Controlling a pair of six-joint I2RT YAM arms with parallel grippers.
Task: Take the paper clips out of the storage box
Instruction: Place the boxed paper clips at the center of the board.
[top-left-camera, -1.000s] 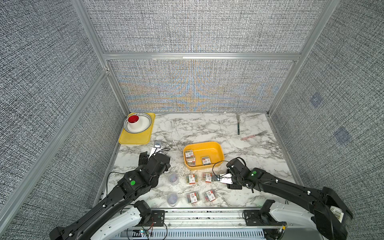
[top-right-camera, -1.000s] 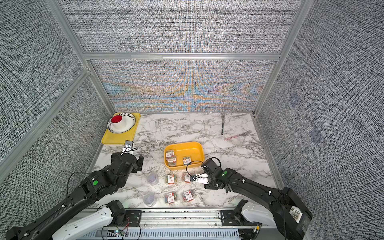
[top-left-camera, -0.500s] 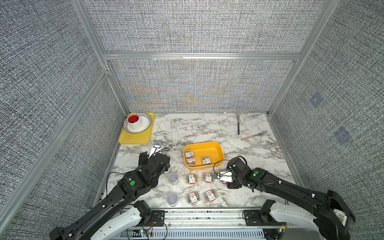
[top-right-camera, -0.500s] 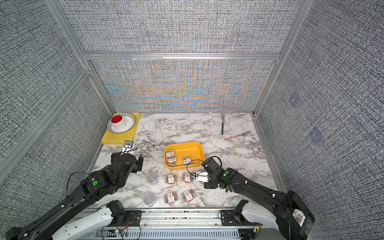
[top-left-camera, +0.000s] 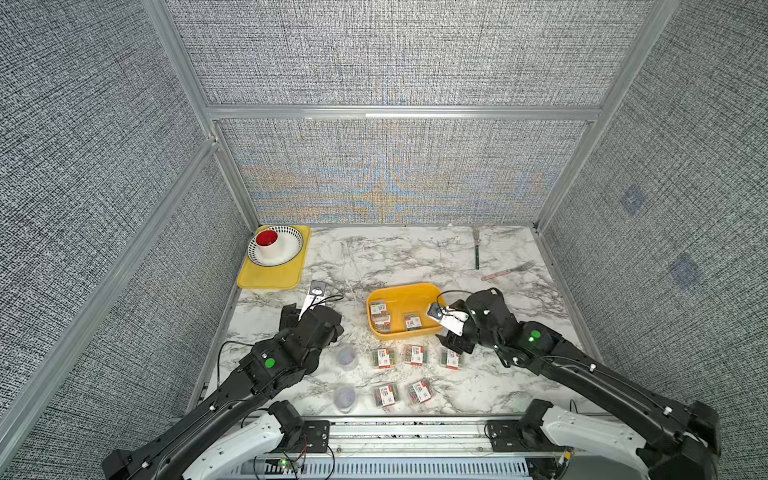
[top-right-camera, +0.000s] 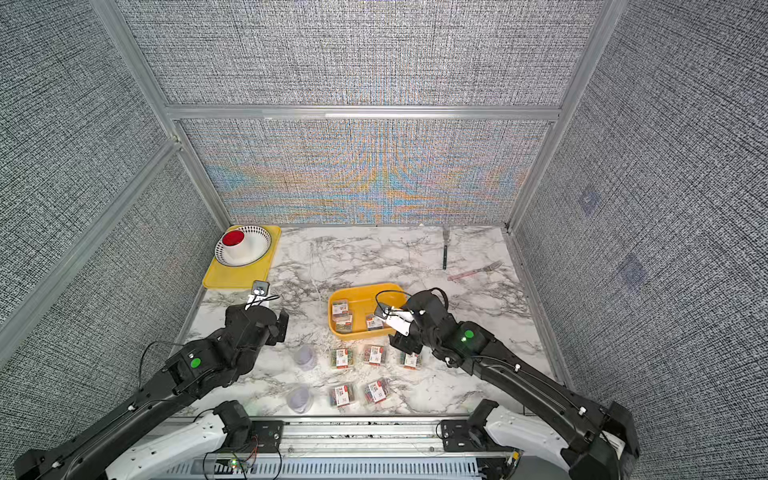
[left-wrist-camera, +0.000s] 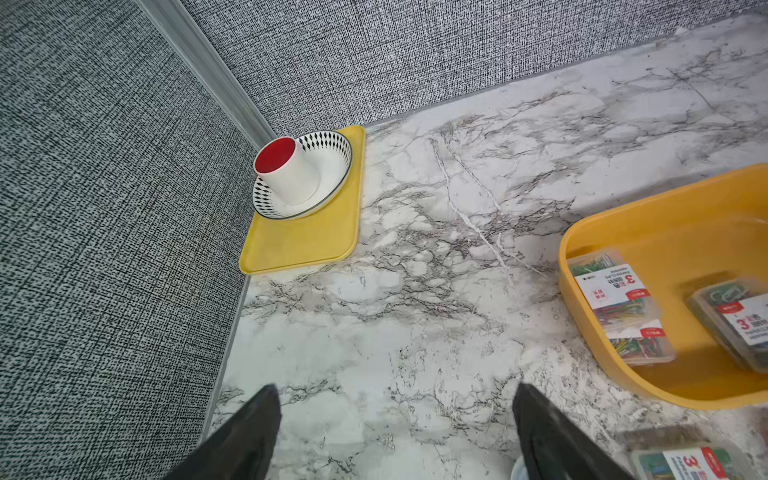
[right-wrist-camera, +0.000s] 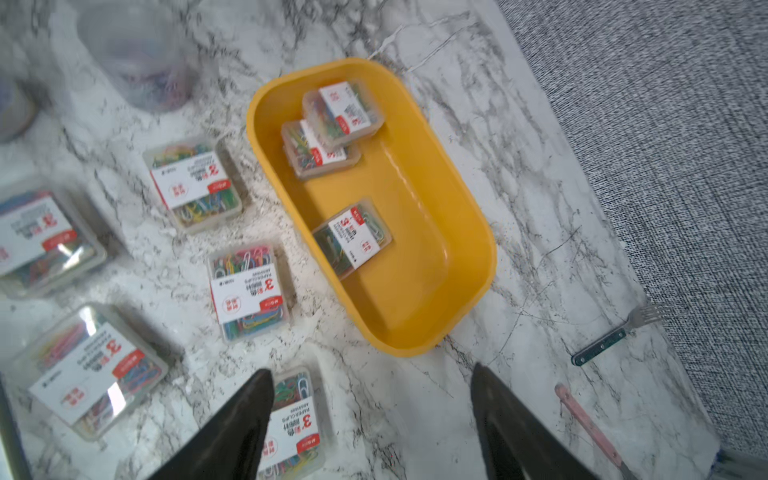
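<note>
R pincer (right-wrist-camera: 370, 372) has widened and moved off a pack toward the storage box (top-left-camera: 403, 286); now spread, empty. L pincer (left-wrist-camera: 395, 388) spread, empty, over bare table (top-left-camera: 415, 253). Of the paper clips (right-wrist-camera: 351, 237), 3 packs in box, 5 packs + 2 tubs (top-left-camera: 347, 356) on table.

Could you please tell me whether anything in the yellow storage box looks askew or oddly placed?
Yes: in the storage box, the upper pack lies crooked, partly on top of the lower pack rather than flat on the floor. The third pack lies flat by itself. Nothing looks spilled or damaged.
</note>
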